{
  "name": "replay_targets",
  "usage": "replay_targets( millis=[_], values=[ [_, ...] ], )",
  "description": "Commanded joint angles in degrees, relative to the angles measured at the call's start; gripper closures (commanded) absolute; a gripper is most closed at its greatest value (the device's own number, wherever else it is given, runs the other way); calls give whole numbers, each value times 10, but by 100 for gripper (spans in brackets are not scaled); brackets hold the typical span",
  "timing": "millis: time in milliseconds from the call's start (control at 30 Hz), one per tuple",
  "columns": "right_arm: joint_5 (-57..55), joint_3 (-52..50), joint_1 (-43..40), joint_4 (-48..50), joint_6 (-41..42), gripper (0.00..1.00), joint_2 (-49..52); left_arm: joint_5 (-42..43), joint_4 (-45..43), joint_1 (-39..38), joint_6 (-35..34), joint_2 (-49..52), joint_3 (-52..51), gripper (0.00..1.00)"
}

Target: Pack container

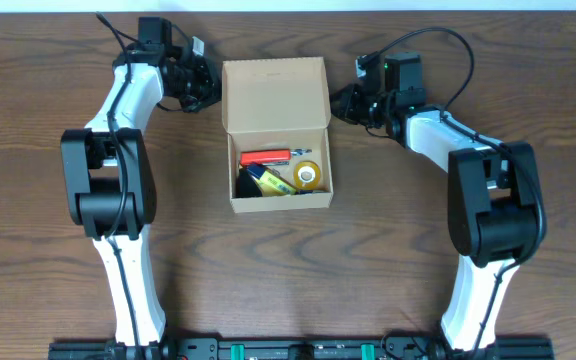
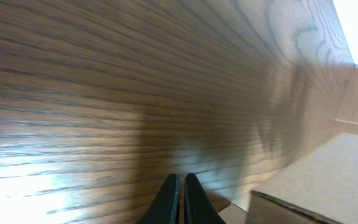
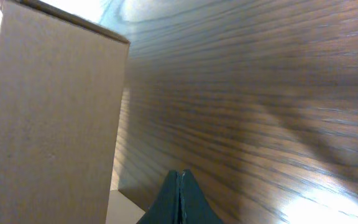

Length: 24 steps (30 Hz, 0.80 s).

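Two closed, empty claws: left claw point(image 1: 200, 85) just left of box point(image 1: 280, 198) flap point(image 1: 274, 95), right claw point(image 1: 348, 103) just right of it. Box between them, flap open and raised, small items point(image 1: 278, 175) inside. Likely staged to fold flap shut from both sides.

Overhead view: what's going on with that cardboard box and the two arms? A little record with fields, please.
Container: open, flap raised
Inside: red item, yellow roll, yellow-and-black item
Left gripper: shut, empty, at the container's left
Right gripper: shut, empty, at the container's right
Table: dark wood
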State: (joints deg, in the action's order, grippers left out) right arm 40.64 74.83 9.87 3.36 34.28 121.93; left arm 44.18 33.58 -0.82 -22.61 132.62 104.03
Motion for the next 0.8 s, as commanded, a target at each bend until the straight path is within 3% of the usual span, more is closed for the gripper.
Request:
replay_targets(
  millis=[0,500,767],
  values=[
    [40,0,3,15,9,99,6,23,0,-5,-3,3,7,94],
    [254,14,-22,174,24,98,5,144,3,2,58,-22,7,94],
    [333,48,-22,174,28,98,-2,134,60,2,169,-112,7,94]
  ],
)
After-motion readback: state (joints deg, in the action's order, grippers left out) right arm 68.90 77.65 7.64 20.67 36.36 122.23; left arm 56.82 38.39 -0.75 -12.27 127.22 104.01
